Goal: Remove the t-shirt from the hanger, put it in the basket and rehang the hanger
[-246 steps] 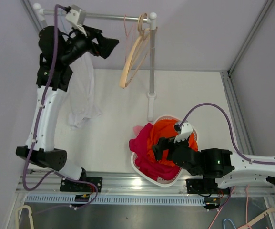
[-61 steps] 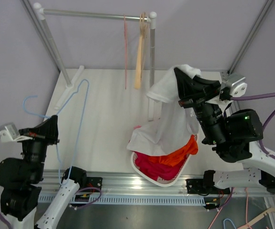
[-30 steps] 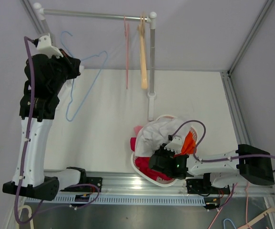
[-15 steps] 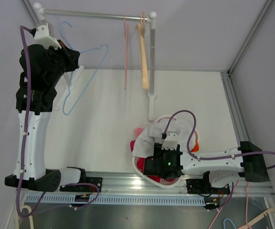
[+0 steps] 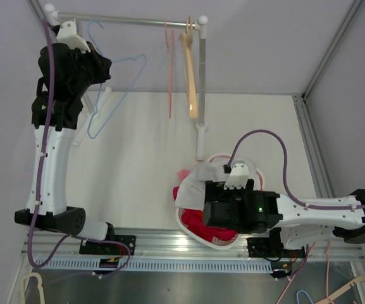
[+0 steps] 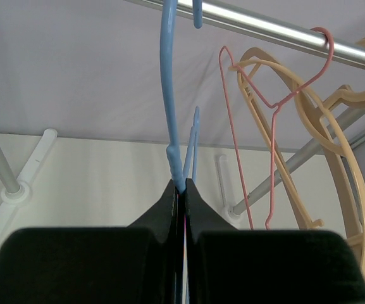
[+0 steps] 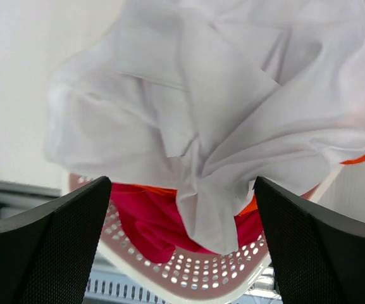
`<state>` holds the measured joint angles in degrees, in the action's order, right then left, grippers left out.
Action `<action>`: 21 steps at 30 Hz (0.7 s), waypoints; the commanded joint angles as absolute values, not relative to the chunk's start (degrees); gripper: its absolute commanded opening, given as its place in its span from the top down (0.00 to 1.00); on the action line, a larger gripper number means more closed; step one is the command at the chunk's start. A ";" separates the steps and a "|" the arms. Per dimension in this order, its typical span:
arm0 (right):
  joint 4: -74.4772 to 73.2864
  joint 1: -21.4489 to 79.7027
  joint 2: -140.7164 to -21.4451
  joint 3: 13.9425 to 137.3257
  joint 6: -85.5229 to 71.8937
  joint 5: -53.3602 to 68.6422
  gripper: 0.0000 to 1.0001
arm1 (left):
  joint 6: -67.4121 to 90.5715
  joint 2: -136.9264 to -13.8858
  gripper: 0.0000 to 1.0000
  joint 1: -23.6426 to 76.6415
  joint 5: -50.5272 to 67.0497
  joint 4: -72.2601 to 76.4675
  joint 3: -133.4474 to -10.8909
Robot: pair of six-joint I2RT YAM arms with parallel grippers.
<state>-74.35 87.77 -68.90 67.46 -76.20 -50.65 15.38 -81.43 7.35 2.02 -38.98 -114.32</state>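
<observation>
Counted one white t-shirt [image 7: 220, 101], crumpled in the one basket [image 7: 188, 282] on top of pink and orange clothes [image 7: 147, 228], clear of any hanger. Up at the rail [image 5: 131, 21]: one blue hanger [image 5: 116, 95], one pink hanger [image 5: 169, 69], tan ones [image 5: 190, 76] too overlapped to count. Got the left arm [image 5: 49, 164] stretched tall, left gripper [image 6: 181, 187] pinched tight on the blue hanger. Got the right arm [image 5: 309, 209] low, right gripper [image 7: 182, 183] spread wide, empty, just above the t-shirt.

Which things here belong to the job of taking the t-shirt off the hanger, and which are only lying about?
Belonging to the job: white t-shirt; blue hanger; left hand, shut on it; right hand, open.

Only lying about: basket; pink clothes; pink wire hanger; tan hanger; rail.
</observation>
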 commanded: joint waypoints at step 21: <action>-48.17 91.32 -55.64 61.17 -52.74 -51.77 0.01 | 8.79 -108.63 0.99 15.38 -0.26 -27.16 -139.75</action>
<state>-52.97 90.96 -57.39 61.52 -55.64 -50.17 10.35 -106.91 14.72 1.45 -28.53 -137.49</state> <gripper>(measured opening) 0.993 0.012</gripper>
